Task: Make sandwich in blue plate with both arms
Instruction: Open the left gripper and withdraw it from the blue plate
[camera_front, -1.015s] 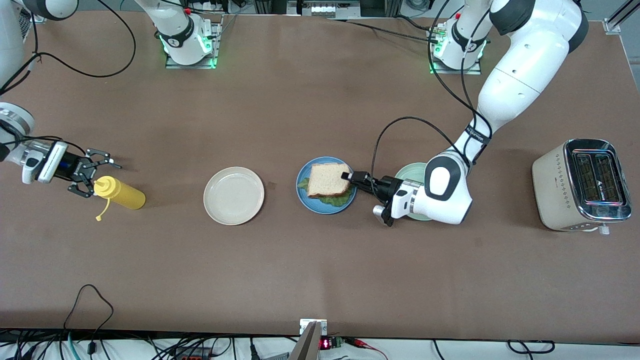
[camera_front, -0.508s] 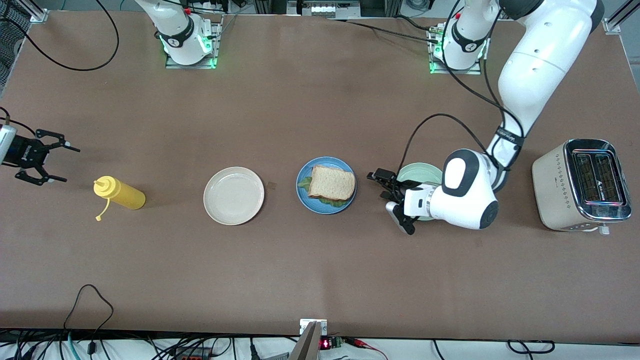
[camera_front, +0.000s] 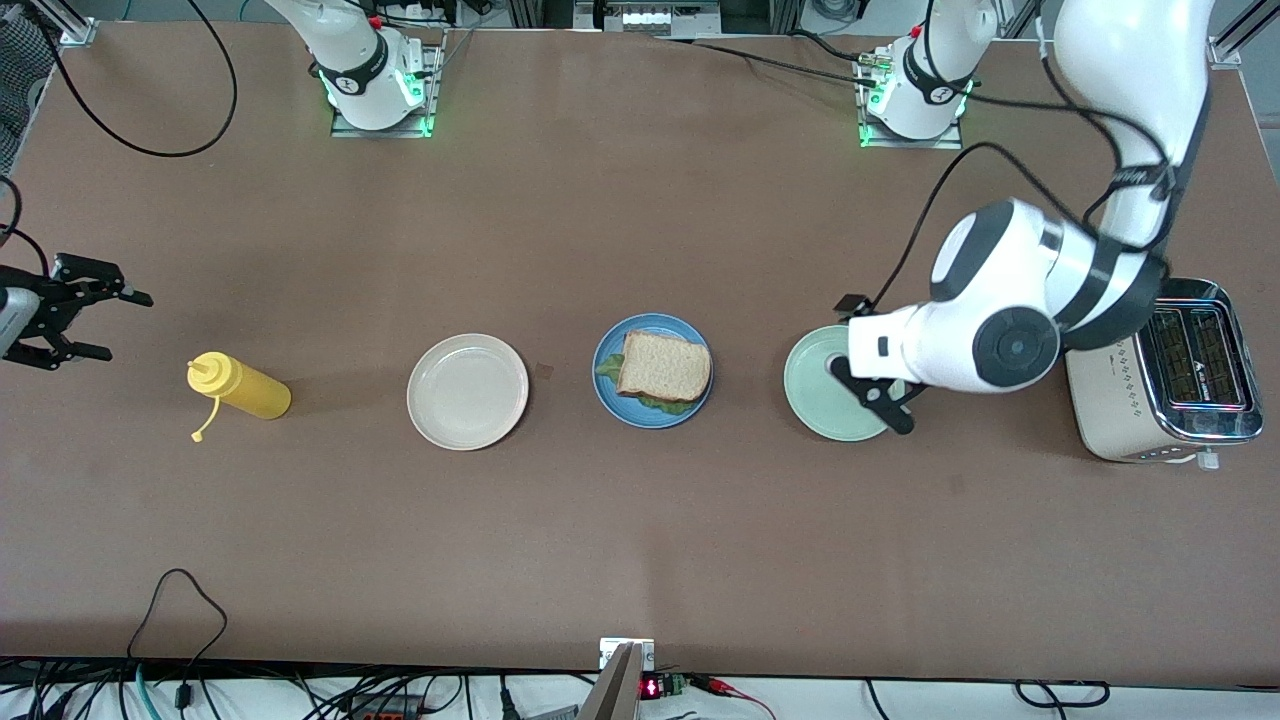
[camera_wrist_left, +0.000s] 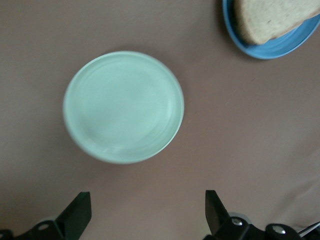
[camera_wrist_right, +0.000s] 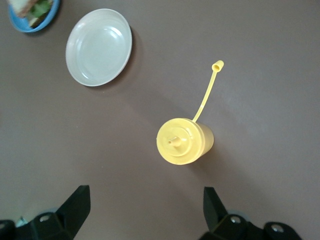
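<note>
The sandwich (camera_front: 663, 366), a light-brown bread slice on top with green lettuce showing under its edges, lies in the blue plate (camera_front: 616, 401) at the middle of the table. My left gripper (camera_front: 872, 385) hangs open and empty over the pale green plate (camera_front: 812, 388), beside the blue plate toward the left arm's end. In the left wrist view its fingertips (camera_wrist_left: 80, 210) stand wide apart, and the sandwich's bread (camera_wrist_left: 270, 17) and the blue plate (camera_wrist_left: 295, 44) show at a corner. My right gripper (camera_front: 125, 325) is open and empty at the right arm's end of the table.
A yellow squeeze bottle (camera_front: 240, 387) with its cap hanging by a strap stands near the right gripper. An empty beige plate (camera_front: 467, 391) sits between the bottle and the blue plate. A toaster (camera_front: 1165, 372) stands at the left arm's end, under the left arm's elbow.
The left gripper let go of the top bread slice, opened, and drew back and up over the pale green plate. The right gripper moved away from the yellow bottle toward the table's end.
</note>
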